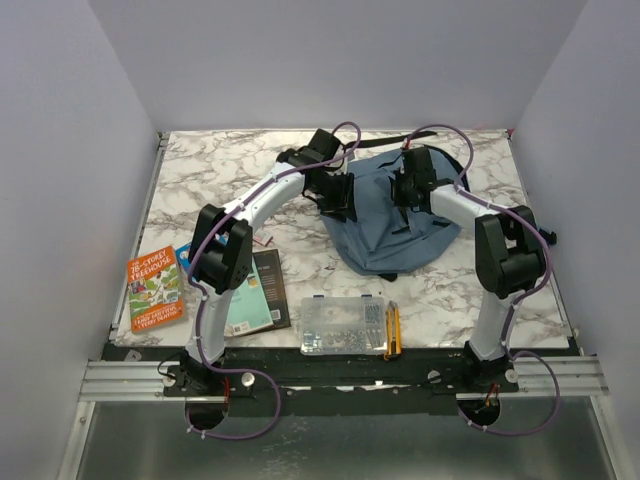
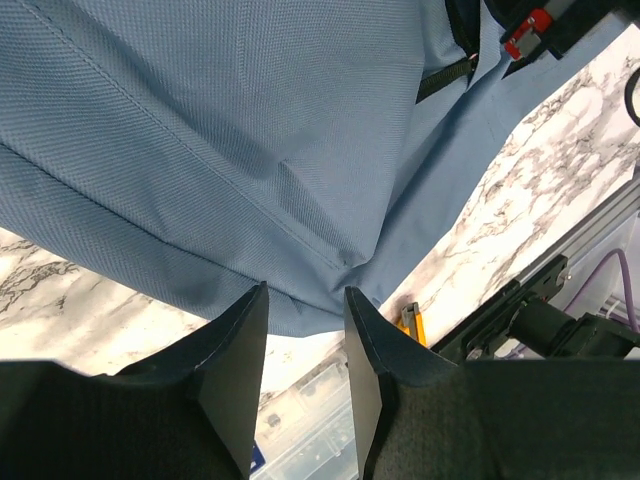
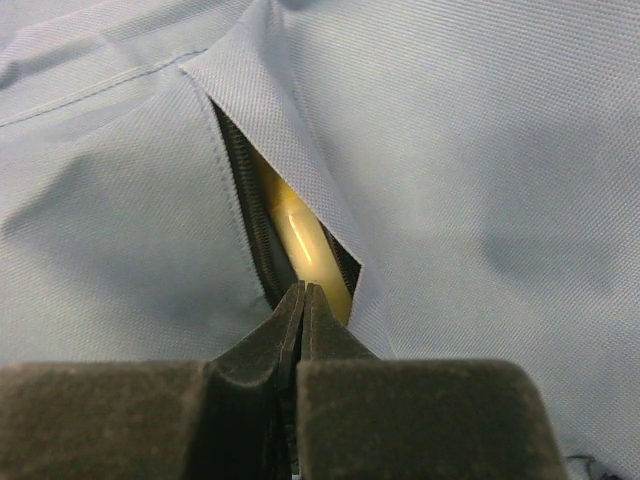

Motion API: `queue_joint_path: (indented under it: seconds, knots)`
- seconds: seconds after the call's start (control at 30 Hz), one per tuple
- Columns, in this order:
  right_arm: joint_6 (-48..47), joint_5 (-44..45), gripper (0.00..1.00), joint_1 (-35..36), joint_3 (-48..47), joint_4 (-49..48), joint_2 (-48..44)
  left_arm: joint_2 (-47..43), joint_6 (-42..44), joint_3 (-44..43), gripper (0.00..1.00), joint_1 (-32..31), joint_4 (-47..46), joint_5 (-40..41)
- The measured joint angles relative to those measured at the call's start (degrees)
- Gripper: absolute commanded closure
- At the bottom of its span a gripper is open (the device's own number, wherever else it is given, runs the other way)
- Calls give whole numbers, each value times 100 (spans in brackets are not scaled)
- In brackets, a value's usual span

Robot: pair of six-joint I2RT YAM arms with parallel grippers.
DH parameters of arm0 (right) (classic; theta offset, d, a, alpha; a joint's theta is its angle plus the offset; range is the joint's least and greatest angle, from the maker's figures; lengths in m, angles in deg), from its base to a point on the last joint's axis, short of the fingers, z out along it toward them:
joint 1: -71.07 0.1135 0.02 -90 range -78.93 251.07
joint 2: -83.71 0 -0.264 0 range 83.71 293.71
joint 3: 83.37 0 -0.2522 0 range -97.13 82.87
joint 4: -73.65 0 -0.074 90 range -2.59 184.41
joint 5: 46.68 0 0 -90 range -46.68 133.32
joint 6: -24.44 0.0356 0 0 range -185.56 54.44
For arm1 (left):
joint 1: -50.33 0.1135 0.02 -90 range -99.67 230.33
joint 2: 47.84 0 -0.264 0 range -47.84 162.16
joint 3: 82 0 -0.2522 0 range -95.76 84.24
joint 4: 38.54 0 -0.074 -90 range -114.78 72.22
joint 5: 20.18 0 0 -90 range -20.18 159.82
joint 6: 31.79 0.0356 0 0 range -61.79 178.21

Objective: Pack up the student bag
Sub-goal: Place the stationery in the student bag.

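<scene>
At the near end of a zip slit [image 3: 250, 215] in the student bag [image 1: 385, 215], the right gripper [image 3: 303, 292] is closed tight. A yellow object [image 3: 300, 238] shows inside the slit. The left gripper [image 2: 305, 295], jaws partly apart with nothing between them, sits at the bag's left edge with its arm stretched forward. The right arm is folded, elbow high. The bag lies towards the far side of the marble table [image 1: 215, 165]. An orange book [image 1: 153, 288] at near left reads "Storey Treehouse".

Left claw [image 1: 338, 205] sits at the edge of the student bag [image 1: 375, 240], right claw [image 1: 405, 213] on top of it. A clear box [image 1: 343, 325] and a yellow cutter [image 1: 392, 330] lie well nearer than both.
</scene>
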Motion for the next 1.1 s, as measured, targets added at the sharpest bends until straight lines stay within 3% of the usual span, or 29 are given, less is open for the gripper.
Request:
queue_joint_path:
  seconds: [1.1]
  knots:
    - [-302, 708, 99, 7, -254, 15, 345, 66, 2, 0, 60, -7, -2, -140]
